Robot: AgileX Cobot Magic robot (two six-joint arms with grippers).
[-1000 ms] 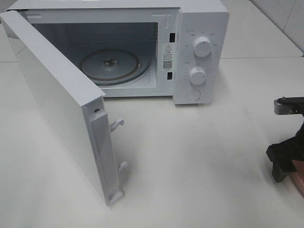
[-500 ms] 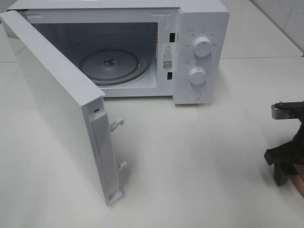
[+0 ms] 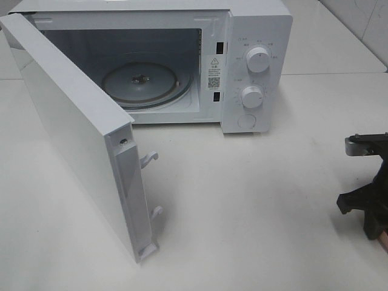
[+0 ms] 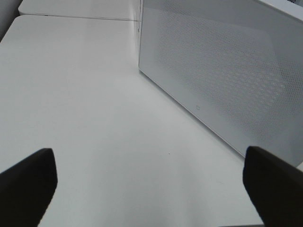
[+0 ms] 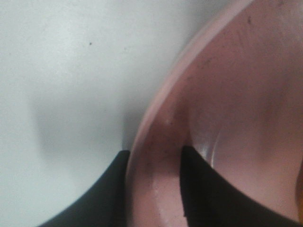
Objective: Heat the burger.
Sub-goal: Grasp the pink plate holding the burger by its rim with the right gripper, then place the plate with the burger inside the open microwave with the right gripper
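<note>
Burger: hidden in my views; cannot tell where it is sitting. My right claw (image 5: 154, 189) is straddling the pink plate's (image 5: 227, 94) rim, one finger outside and one inside. Clamped or not, I cannot tell. Plate is sitting at the table's (image 3: 254, 200) right edge. My left claw (image 4: 151, 184) is hanging spread wide near the microwave's (image 3: 254, 36) door (image 3: 66, 133), which is standing open. Bare tabletop is lying between microwave and plate.

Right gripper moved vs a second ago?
Yes. In the exterior high view the right gripper has shifted slightly down the frame, farther from the microwave, which has stayed put.
</note>
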